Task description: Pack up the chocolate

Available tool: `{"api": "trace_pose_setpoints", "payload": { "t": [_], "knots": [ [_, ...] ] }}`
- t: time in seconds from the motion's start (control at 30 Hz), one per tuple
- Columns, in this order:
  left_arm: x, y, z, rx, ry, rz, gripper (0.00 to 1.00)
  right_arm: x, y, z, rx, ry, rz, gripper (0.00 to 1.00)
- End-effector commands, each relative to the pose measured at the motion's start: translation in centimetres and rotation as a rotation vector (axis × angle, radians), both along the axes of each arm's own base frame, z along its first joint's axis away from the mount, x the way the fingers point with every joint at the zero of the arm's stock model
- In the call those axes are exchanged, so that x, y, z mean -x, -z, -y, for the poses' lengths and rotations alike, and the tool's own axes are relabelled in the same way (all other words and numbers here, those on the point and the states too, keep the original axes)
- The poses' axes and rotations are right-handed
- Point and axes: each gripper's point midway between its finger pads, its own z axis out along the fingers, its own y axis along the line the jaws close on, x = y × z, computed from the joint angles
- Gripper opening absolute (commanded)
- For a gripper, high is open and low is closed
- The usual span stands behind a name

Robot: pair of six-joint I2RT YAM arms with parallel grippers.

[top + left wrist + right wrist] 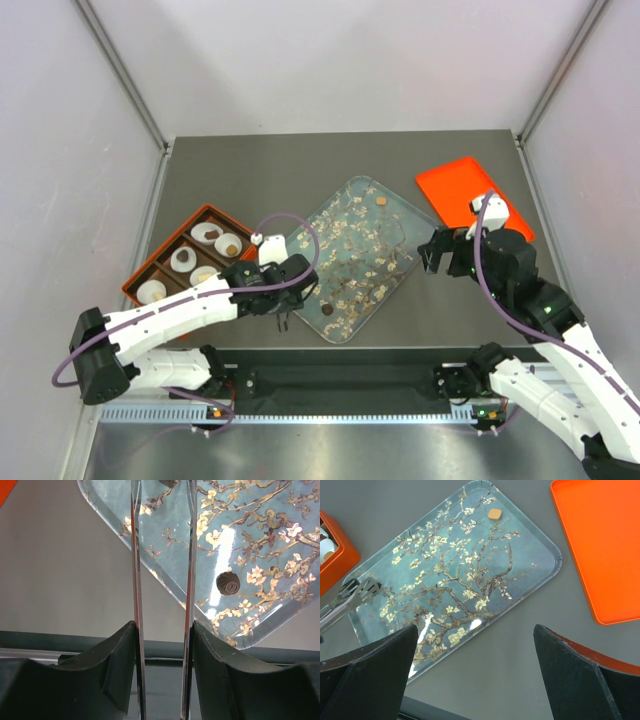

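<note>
A dark round chocolate (228, 583) lies near the clear blossom-patterned tray's (400, 215) near corner, also seen from above (327, 309). A caramel square chocolate (494, 514) lies at the tray's far end (380, 201). My left gripper (277, 300) is shut on metal tongs (136, 570), whose arms stand apart and empty over the tray's near-left edge, left of the dark piece. Their tips show in the right wrist view (357, 591). My right gripper (475, 680) is open and empty, above the table just right of the tray (437, 255).
An orange compartment box (160, 255) at the left holds white paper cups (152, 291), some with a chocolate (229, 246) inside. A flat orange tray (462, 190) lies at the back right, also in the right wrist view (600, 545). Grey walls stand around the table.
</note>
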Motion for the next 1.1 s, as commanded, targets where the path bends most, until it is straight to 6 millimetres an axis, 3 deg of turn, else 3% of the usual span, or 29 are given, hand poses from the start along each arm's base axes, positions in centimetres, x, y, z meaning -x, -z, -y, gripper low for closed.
{"api": "trace_pose_setpoints", "payload": {
  "t": [0.0, 0.27, 0.57, 0.67, 0.93, 1.07],
  "knots": [
    [-0.9, -1.3, 1.4, 0.045, 0.025, 0.045, 0.51, -0.1, -2.1, -0.5, -0.041, -0.016, 0.063, 1.0],
    [-1.5, -0.6, 1.0, 0.006, 0.011, 0.067, 0.5, -0.1, -2.2, -0.5, -0.04, -0.017, 0.067, 1.0],
    [-1.5, 0.7, 1.1, -0.039, -0.007, 0.028, 0.39, 0.1, -2.6, -0.5, -0.051, -0.021, 0.078, 1.0],
    [-1.2, 0.5, 0.3, -0.046, -0.061, 0.018, 0.26, 0.2, -3.0, -0.6, -0.058, -0.025, 0.088, 1.0],
    [-0.6, -1.2, -0.6, 0.024, -0.135, 0.028, 0.21, 0.4, -3.3, -0.8, -0.075, -0.04, 0.097, 1.0],
    [-0.5, -2.0, -1.1, 0.04, -0.169, 0.044, 0.13, 0.4, -3.3, -0.9, -0.085, -0.04, 0.097, 1.0]
  ]
}}
